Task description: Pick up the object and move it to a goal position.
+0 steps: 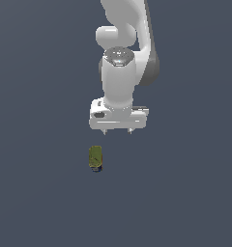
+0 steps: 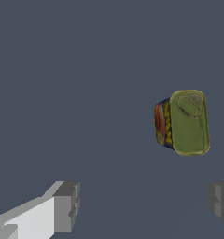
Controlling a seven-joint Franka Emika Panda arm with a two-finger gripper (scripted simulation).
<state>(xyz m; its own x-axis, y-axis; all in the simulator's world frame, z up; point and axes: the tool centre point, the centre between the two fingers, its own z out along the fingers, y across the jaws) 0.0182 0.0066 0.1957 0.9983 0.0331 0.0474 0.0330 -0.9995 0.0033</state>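
Note:
The object (image 1: 95, 158) is a small olive-green can standing on the dark floor, a little toward the exterior view's left of the arm. In the wrist view the object (image 2: 185, 123) shows its olive top with a pull-tab outline and a dark blue, red and yellow side. My white gripper (image 1: 117, 131) hangs above the floor, apart from the can and higher in the picture. Its two grey fingertips (image 2: 67, 205) stand wide apart with nothing between them, so it is open. The can lies beyond the fingers, not between them.
A plain dark grey-blue floor (image 1: 40, 193) fills both views. The white arm (image 1: 120, 62) rises above the gripper. No other objects show.

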